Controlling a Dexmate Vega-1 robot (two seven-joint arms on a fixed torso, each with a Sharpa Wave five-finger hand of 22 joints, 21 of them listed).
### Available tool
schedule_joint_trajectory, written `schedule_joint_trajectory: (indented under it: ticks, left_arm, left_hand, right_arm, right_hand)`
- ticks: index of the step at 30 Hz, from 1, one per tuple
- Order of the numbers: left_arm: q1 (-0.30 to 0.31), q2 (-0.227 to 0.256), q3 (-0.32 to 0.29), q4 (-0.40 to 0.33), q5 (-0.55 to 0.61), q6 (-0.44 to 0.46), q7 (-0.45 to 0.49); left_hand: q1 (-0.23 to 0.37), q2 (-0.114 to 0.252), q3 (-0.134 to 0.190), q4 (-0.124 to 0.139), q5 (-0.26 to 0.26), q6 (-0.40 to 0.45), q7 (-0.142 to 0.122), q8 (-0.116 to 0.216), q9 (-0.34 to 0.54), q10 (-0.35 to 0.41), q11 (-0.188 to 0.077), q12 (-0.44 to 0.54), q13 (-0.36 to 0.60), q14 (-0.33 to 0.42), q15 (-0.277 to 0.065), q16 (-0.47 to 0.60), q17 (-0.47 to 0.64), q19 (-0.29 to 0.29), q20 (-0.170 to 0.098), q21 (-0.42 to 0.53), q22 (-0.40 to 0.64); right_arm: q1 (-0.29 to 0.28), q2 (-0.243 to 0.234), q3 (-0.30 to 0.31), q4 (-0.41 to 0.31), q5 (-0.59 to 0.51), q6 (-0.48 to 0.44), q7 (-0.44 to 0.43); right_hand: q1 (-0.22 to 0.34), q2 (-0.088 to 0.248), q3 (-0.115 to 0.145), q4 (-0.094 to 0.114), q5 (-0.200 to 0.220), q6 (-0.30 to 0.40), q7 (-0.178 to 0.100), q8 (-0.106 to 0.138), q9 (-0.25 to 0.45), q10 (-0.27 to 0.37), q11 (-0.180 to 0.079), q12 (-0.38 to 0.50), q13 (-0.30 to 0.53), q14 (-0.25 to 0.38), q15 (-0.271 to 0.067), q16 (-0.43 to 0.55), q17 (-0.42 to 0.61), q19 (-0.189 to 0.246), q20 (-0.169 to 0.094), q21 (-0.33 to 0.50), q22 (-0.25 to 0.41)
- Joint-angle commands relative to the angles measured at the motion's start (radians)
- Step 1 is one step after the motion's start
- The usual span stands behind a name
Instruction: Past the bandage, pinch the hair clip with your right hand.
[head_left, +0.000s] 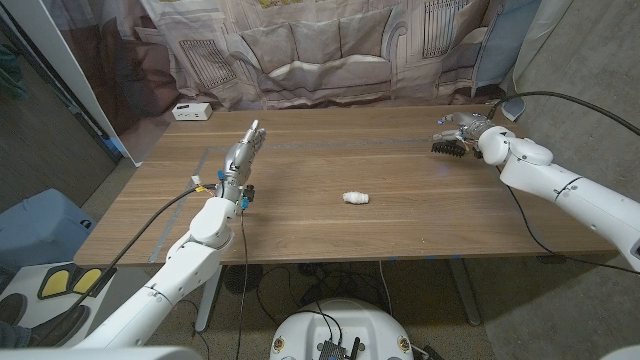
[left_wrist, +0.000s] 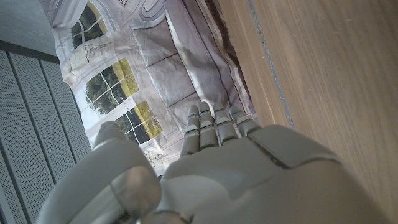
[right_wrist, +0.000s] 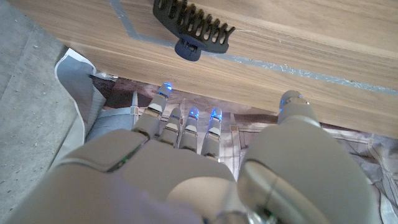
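A small white rolled bandage (head_left: 355, 198) lies at the middle of the wooden table (head_left: 330, 230). Past it, at the far right, a black toothed hair clip (head_left: 446, 148) (right_wrist: 193, 30) sits on the wood. My right hand (head_left: 464, 129) (right_wrist: 205, 168) hovers just over and behind the clip, its fingers spread and not touching it; a gap shows between the fingertips (right_wrist: 163, 92) and the clip. On the left side of the table my left hand (head_left: 241, 157) (left_wrist: 211, 168) is held up with straight fingers, holding nothing.
A white box (head_left: 190, 111) stands at the table's back left corner. A printed cloth backdrop (head_left: 320, 50) hangs behind the far edge. Grey tape lines (right_wrist: 267, 62) mark the wood. A black cable (head_left: 570, 100) arcs over my right arm.
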Motion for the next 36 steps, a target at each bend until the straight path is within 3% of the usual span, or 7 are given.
schedule_joint_trajectory:
  ticks: [1, 12, 21, 36]
  left_arm:
    - [-0.003, 0.007, -0.005, -0.001, -0.015, -0.015, -0.031]
    - [-0.024, -0.002, 0.009, 0.008, -0.003, -0.01, -0.031]
    - [-0.033, -0.002, 0.014, 0.012, 0.0, -0.003, -0.034]
    - [-0.055, -0.005, 0.02, 0.032, -0.005, -0.005, -0.048]
  left_hand:
    - [-0.003, 0.003, 0.005, 0.0, -0.002, 0.01, 0.0, -0.002, 0.002, 0.005, 0.002, -0.002, 0.005, 0.009, 0.002, -0.001, 0.001, -0.002, -0.002, 0.004, 0.006]
    - [-0.003, 0.003, 0.006, 0.0, -0.002, 0.01, -0.001, -0.002, 0.002, 0.005, -0.001, -0.003, 0.005, 0.008, 0.001, -0.002, 0.001, 0.0, -0.004, 0.004, 0.006]
    - [-0.004, 0.003, 0.006, -0.001, -0.002, 0.01, -0.001, -0.002, 0.002, 0.005, 0.0, -0.003, 0.005, 0.009, 0.0, -0.002, 0.001, 0.0, -0.007, 0.004, 0.006]
    - [-0.004, 0.003, 0.008, -0.002, -0.002, 0.01, 0.0, -0.002, 0.002, 0.005, 0.004, -0.003, 0.005, 0.01, -0.003, -0.002, 0.001, 0.003, -0.012, 0.005, 0.006]
  right_arm:
    - [-0.146, -0.033, 0.127, -0.143, 0.089, 0.025, -0.079]
    - [-0.211, -0.033, 0.183, -0.16, 0.158, 0.123, -0.162]
    - [-0.269, -0.029, 0.238, -0.167, 0.24, 0.187, -0.201]
    - [-0.325, -0.037, 0.294, -0.201, 0.32, 0.227, -0.222]
  right_hand:
    - [0.001, 0.009, 0.007, 0.004, -0.005, 0.004, 0.005, 0.002, 0.003, 0.013, 0.003, 0.008, 0.003, 0.019, -0.004, 0.013, 0.002, 0.006, -0.009, 0.008, -0.001]
    - [-0.001, 0.017, 0.01, 0.004, -0.013, -0.005, 0.015, -0.003, 0.003, 0.0, 0.011, 0.005, 0.004, 0.028, -0.003, 0.017, 0.002, 0.01, -0.021, 0.011, -0.002]
    - [-0.003, 0.023, 0.012, 0.002, -0.025, -0.048, 0.046, -0.021, 0.002, 0.01, 0.019, 0.01, 0.004, 0.037, -0.012, 0.019, 0.0, 0.016, -0.045, 0.013, -0.002]
    - [-0.011, 0.034, 0.014, 0.003, -0.043, -0.094, 0.083, -0.031, -0.002, 0.011, 0.042, 0.009, 0.002, 0.041, -0.021, 0.02, -0.001, 0.022, -0.072, 0.015, -0.004]
